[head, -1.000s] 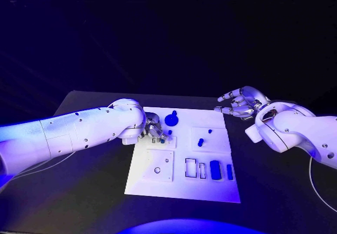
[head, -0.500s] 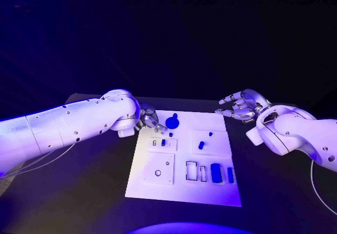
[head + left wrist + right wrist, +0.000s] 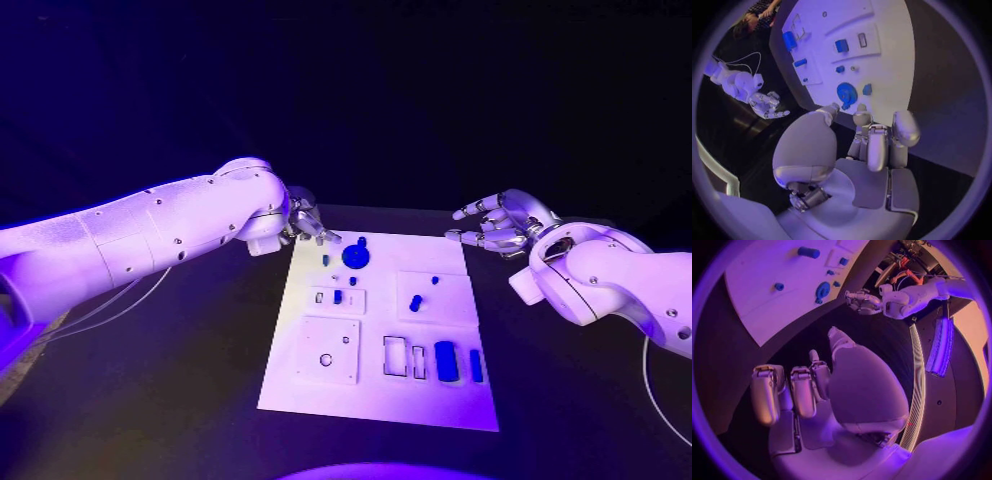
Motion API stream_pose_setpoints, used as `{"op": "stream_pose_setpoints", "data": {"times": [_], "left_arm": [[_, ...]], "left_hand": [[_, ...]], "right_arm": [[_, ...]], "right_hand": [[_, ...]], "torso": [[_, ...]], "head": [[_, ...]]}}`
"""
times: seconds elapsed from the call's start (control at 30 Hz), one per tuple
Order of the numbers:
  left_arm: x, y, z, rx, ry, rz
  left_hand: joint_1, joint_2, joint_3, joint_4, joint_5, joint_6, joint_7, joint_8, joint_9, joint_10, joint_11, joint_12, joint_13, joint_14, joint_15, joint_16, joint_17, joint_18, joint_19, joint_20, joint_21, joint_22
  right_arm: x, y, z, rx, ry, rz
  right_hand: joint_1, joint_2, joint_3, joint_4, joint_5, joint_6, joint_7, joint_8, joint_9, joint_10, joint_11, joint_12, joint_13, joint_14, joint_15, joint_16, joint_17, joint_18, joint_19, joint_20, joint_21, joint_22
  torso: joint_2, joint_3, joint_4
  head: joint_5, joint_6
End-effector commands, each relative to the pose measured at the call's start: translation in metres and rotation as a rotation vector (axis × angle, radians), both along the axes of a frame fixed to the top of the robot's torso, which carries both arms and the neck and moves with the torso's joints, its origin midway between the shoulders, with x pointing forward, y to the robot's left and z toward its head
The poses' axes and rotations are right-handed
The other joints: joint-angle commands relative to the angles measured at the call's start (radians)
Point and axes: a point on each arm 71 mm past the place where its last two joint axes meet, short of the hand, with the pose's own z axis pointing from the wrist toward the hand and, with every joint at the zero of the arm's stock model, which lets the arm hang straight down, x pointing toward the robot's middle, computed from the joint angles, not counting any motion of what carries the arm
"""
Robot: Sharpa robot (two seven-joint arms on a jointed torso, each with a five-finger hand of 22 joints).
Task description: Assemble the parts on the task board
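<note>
The white task board (image 3: 378,395) lies in the middle of the black table. On it, at the far end, a round blue part with a knob (image 3: 355,255) lies beside a small blue piece (image 3: 326,260). Another blue piece (image 3: 338,296) stands in a small raised plate, and one (image 3: 415,302) in the plate to its right. Two long blue parts (image 3: 446,362) lie beside empty slots near the front. My left hand (image 3: 303,225) hovers at the board's far left corner, fingers apart (image 3: 873,140), holding nothing. My right hand (image 3: 498,225) hangs off the far right corner with its fingers spread and loosely bent, empty.
A square plate with a small hole (image 3: 329,350) sits at the board's front left. Bare black table (image 3: 159,400) lies on both sides of the board. A thin white cable (image 3: 101,310) trails under my left arm.
My left hand has drawn back from the small raised plate to the board's far left corner, leaving the blue piece standing there. The camera has shifted a little. My right hand has kept its place.
</note>
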Motion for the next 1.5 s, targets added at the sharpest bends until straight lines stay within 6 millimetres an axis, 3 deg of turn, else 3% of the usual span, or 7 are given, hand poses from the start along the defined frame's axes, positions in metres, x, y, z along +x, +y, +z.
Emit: {"op": "stream_pose_setpoints", "data": {"times": [0.03,1.03,1.5], "left_arm": [[0.004,-0.002,-0.003,0.024,0.022,-0.025],[0.016,-0.004,-0.033,0.064,0.122,-0.003],[0.014,-0.008,-0.041,0.058,0.139,-0.003]], "left_hand": [[0.010,0.002,-0.008,0.000,0.004,-0.001,0.001,-0.003,-0.002,0.002,0.004,0.003,0.003,0.075,0.005,-0.003,0.183,0.004,-0.001,0.008,-0.005,0.002],[-0.013,0.014,-0.031,0.000,0.000,0.020,-0.001,-0.007,-0.016,0.003,0.003,0.014,0.007,0.077,0.006,0.000,0.188,0.004,0.001,0.012,-0.002,0.008],[0.038,0.045,-0.014,-0.003,0.003,0.036,-0.004,-0.012,-0.031,0.007,0.000,0.025,0.011,0.078,0.003,0.003,0.192,0.003,0.004,0.011,0.003,0.015]], "right_arm": [[0.000,0.002,0.000,-0.003,-0.008,0.018],[0.000,0.003,0.000,0.000,-0.011,0.021],[0.000,0.004,0.001,0.001,-0.012,0.023]], "right_hand": [[-0.009,0.002,0.005,0.002,-0.004,0.005,0.001,0.003,-0.001,-0.007,0.000,-0.005,0.080,0.083,-0.001,-0.006,0.176,0.017,0.054,0.002,-0.004,0.207],[-0.009,0.003,0.006,0.001,-0.003,0.005,0.001,0.003,-0.002,-0.008,-0.001,-0.006,0.079,0.083,-0.001,-0.006,0.175,0.018,0.053,0.001,-0.007,0.205],[-0.009,0.003,0.006,0.001,-0.003,0.005,0.001,0.003,-0.002,-0.008,-0.001,-0.006,0.079,0.083,-0.001,-0.006,0.175,0.018,0.053,0.001,-0.007,0.205]], "torso": [[0.001,-0.0008,-0.0009],[-0.002,-0.0006,0.0006],[-0.001,0.0004,0.0005]], "head": [[0.000,-0.001],[-0.003,-0.014],[-0.006,-0.018]]}}
